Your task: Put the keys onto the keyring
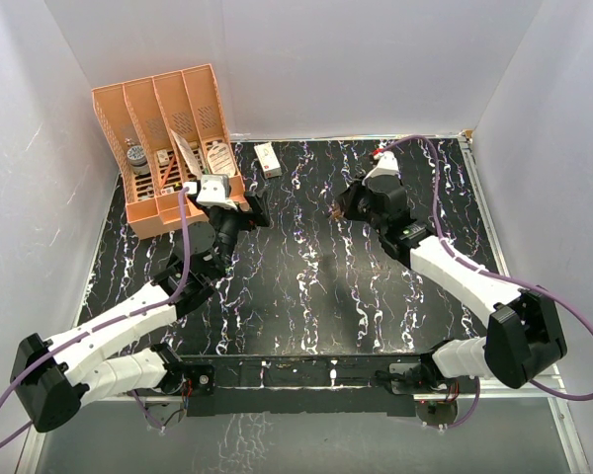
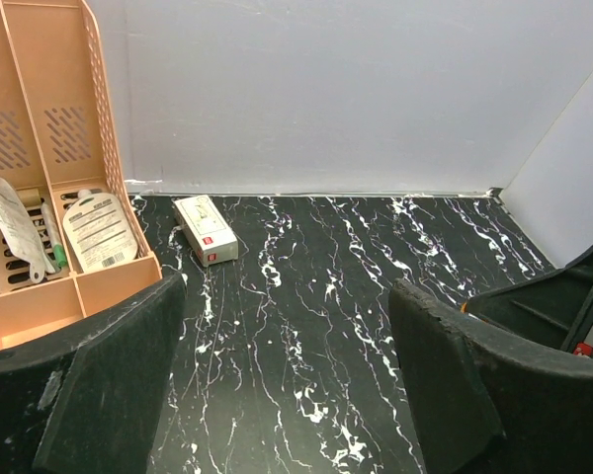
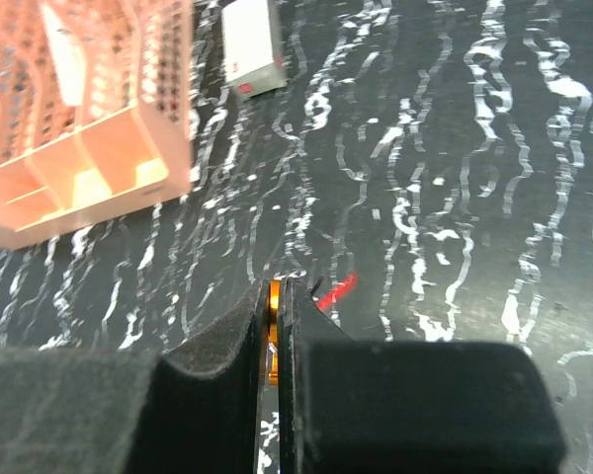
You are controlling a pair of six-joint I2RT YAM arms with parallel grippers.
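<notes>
My right gripper (image 3: 277, 288) is shut on the orange keyring (image 3: 272, 331), which stands edge-on between the two pads. The red head of a key (image 3: 336, 289) pokes out just right of the right finger, hanging by the ring; its blade is hidden. The black-headed key does not show clearly. In the top view the right gripper (image 1: 336, 209) hovers over the middle back of the table. My left gripper (image 1: 249, 211) is open and empty, to the left of the right one and facing it. In the left wrist view, the left gripper (image 2: 287, 296) has only bare table between its fingers.
A peach slotted organizer (image 1: 168, 148) with papers and small items stands at the back left, close behind the left gripper. A small white box (image 1: 268, 159) lies near the back wall. White walls enclose the black marbled table (image 1: 306, 286).
</notes>
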